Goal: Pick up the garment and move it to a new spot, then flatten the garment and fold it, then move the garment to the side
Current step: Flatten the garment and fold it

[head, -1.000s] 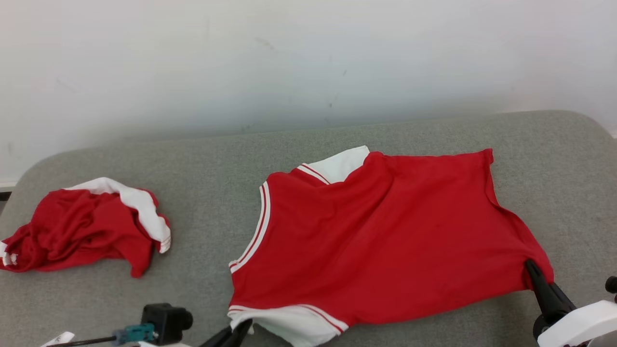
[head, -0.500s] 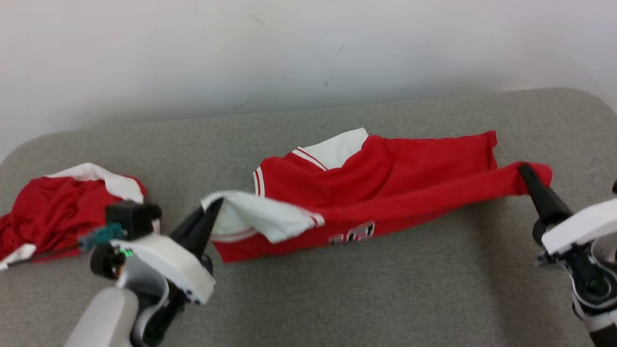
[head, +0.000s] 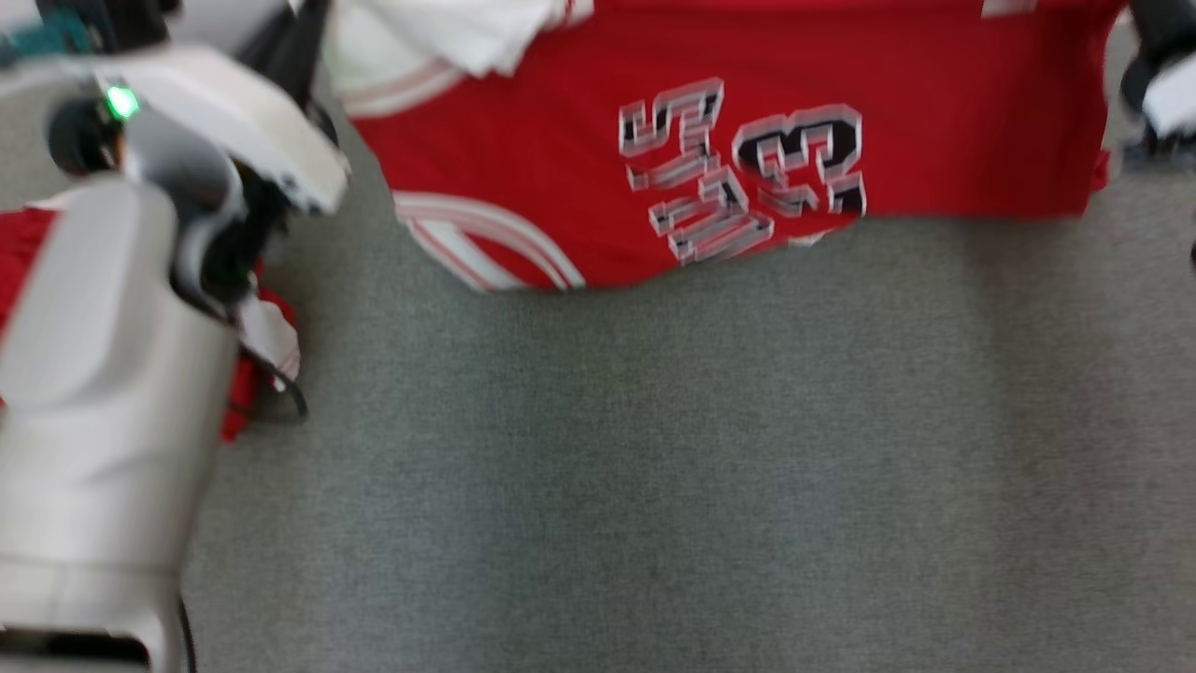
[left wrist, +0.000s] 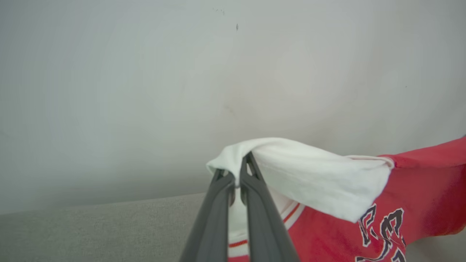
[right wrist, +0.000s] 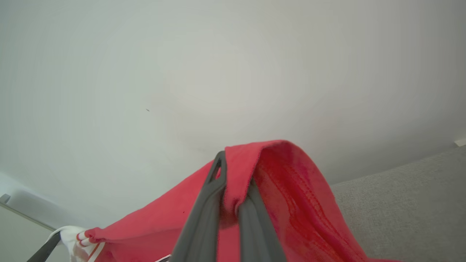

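Red knit jersey with white trim and black lettering (head: 747,140) hangs stretched over the far side of the grey fabric worktop (head: 654,467). Its top is cut off and the head view is blurred. Left gripper (left wrist: 236,170) is clamped on the white corner. Right gripper (right wrist: 233,182) is clamped on the red hem, with one fingertip under the cloth.

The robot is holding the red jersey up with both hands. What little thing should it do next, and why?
Probably lower the red jersey onto the bare grey table below it. The left gripper pinches its white part and the right gripper its red corner, so it hangs spread between them, ready to lay flat.
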